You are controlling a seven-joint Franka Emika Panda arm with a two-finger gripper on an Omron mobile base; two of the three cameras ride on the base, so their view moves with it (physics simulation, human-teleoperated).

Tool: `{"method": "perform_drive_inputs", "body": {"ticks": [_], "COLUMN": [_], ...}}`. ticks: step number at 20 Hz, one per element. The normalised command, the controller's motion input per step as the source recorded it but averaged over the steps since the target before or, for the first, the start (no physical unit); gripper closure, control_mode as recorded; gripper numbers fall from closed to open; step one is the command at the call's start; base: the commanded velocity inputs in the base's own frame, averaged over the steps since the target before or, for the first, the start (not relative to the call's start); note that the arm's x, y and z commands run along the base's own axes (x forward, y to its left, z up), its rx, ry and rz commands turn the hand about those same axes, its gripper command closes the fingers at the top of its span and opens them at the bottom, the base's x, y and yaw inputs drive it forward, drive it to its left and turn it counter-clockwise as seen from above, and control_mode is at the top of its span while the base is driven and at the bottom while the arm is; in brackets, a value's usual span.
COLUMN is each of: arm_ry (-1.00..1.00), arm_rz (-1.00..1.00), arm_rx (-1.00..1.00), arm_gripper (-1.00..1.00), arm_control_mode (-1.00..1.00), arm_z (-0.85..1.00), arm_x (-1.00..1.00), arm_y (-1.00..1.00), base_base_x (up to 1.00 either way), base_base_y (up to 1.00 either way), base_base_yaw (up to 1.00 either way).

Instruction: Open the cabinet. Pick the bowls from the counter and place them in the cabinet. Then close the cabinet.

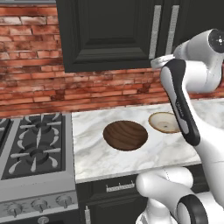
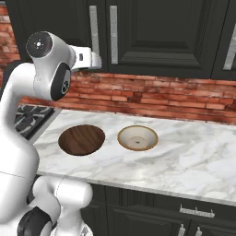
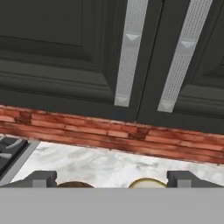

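So the gripper [image 3: 112,178] is hanging up near the bottom of the cabinet [image 1: 109,35] with its jaws spread wide and nothing in them — it's facing the two long silver bar handles [image 3: 129,52] where the doors meet, and both doors are looking shut. The cabinet is sitting on the brick wall [image 2: 152,94] above the counter [image 2: 193,156], and the two bowls are waiting down there side by side, near each other but not touching: the dark wood-grain bowl [image 2: 81,139] closer to the stovetop [image 1: 35,144], the cream bowl [image 2: 137,138] just to the other side of it. My guess is the doors are going to swing stiff and rigid on their hinges, so pinching across one bar, probably low down where the hand already is, seems the place to grab; those bars are looking textured, but a slipping grip is what I'd be worrying about. The bowls are looking wide and shallow, likely light but awkward — I'm thinking a rim pinch, one finger inside and one outside, is the only real hold, and the cream one could chip if it's ceramic.
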Motion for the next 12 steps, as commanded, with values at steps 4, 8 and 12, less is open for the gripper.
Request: {"method": "perform_drive_inputs", "body": {"ticks": [4,8,12], "arm_ry": [-0.07,-0.08,-0.03], "arm_rz": [0.0,0.0,0.01], "arm_rx": [0.0,0.0,0.0], "arm_gripper": [-1.0,-1.0,-1.0], "arm_control_mode": [-1.0,-1.0,-1.0], "arm_z": [0.16,0.15,0.01], "arm_x": [0.24,0.23,0.22], "arm_y": [-0.09,-0.08,0.0], "base_base_x": [0.0,0.0,0.0], "base_base_y": [0.0,0.0,0.0], "base_base_yaw": [0.0,0.0,0.0]}}
